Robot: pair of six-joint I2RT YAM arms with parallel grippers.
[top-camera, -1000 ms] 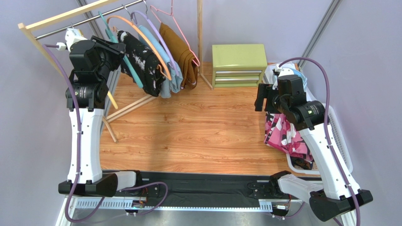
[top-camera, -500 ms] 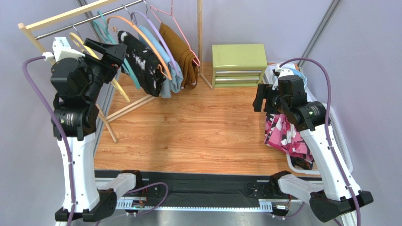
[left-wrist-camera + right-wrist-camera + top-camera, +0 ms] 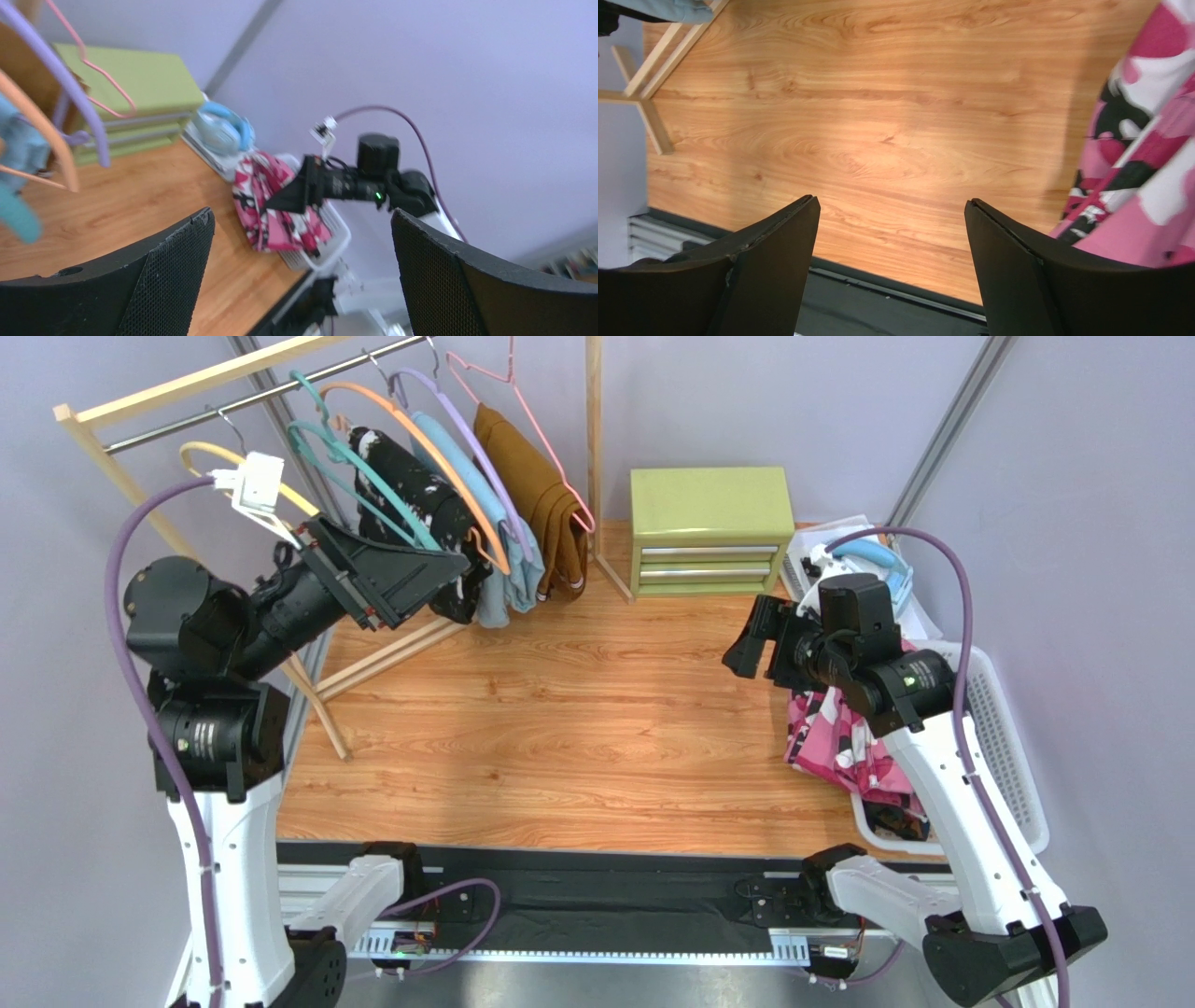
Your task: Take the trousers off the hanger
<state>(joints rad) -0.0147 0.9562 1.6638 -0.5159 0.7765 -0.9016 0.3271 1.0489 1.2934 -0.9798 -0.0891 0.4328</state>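
Note:
The pink camouflage trousers (image 3: 839,735) hang over the rim of a white basket (image 3: 1013,756) at the right; they also show in the left wrist view (image 3: 270,203) and the right wrist view (image 3: 1137,175). Empty teal hangers (image 3: 334,455) and a yellow hanger (image 3: 208,457) hang on the rack's rail. My left gripper (image 3: 443,571) (image 3: 300,215) is open and holds nothing, pointing right, just in front of the black splotched garment (image 3: 421,511). My right gripper (image 3: 748,644) (image 3: 891,204) is open and holds nothing, above the wooden floor left of the basket.
A wooden rack (image 3: 98,423) carries orange, purple and pink hangers with light blue (image 3: 508,581) and brown (image 3: 547,504) garments. A green drawer box (image 3: 709,525) stands at the back. Blue headphones (image 3: 221,129) lie beside it. The rack's foot (image 3: 654,119) shows at the left.
My left gripper opened, let go of a teal hanger and swung slightly up and to the right. The right gripper shifted slightly left.

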